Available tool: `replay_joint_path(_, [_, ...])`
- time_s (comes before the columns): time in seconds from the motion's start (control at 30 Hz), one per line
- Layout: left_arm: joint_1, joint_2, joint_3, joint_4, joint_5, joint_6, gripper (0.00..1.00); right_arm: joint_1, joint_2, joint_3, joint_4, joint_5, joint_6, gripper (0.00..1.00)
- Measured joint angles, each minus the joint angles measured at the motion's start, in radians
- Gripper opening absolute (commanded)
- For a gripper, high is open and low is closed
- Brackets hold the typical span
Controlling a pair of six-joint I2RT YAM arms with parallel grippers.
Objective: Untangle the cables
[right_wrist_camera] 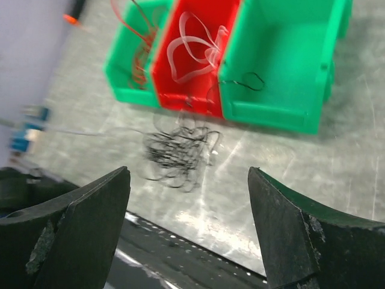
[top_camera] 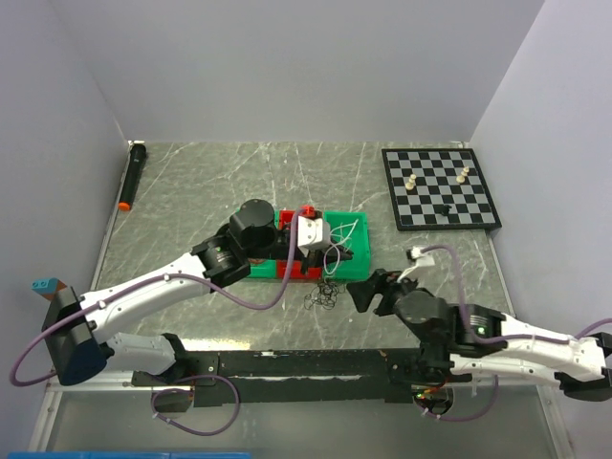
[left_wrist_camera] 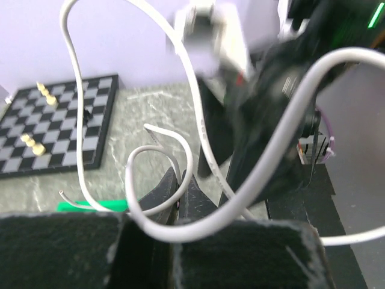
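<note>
My left gripper point(top_camera: 318, 247) hovers over the bins and is shut on a white cable point(left_wrist_camera: 139, 158), pinched between its jaws point(left_wrist_camera: 182, 180); more white loops point(top_camera: 341, 235) hang from it. A black tangle of cables point(top_camera: 323, 295) point(right_wrist_camera: 177, 150) lies on the table in front of the bins. My right gripper point(top_camera: 367, 291) point(right_wrist_camera: 187, 171) stands open just right of that tangle, nothing between its fingers. White cables point(right_wrist_camera: 192, 51) lie in the red bin point(right_wrist_camera: 180, 96), red cables point(right_wrist_camera: 137, 51) in the left green bin point(right_wrist_camera: 123, 78), one black wire point(right_wrist_camera: 249, 81) in the right green bin point(right_wrist_camera: 277, 114).
A chessboard point(top_camera: 440, 186) with a few pieces sits at the back right. A black cylinder with an orange tip point(top_camera: 132, 175) lies along the left wall. Walls close in the table on the left, back and right.
</note>
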Motion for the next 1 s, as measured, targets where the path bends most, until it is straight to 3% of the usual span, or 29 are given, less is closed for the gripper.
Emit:
replay_joint_path(0.2, [-0.001,-0.030,0.019,-0.034,0.019,0.007,0.01,-0.071,0.055,-0.072,0.061,-0.067,0.021,0.82])
replay_joint_path(0.37, [-0.001,-0.033,0.019,-0.047,0.020,0.010,0.01,-0.262,0.023,-0.141,0.217,-0.245,-0.048,0.72])
replay_joint_path(0.5, [-0.002,-0.033,0.027,-0.063,0.019,0.020,0.01,-0.316,0.026,-0.177,0.337,-0.405,-0.124,0.70])
replay_joint_path(0.7, [-0.006,-0.033,0.058,-0.066,0.019,0.047,0.01,-0.344,0.050,-0.204,0.402,-0.553,-0.173,0.84])
replay_joint_path(1.0, [-0.010,-0.033,0.067,-0.058,-0.001,0.090,0.01,-0.348,-0.055,-0.298,0.422,-0.623,-0.207,0.86])
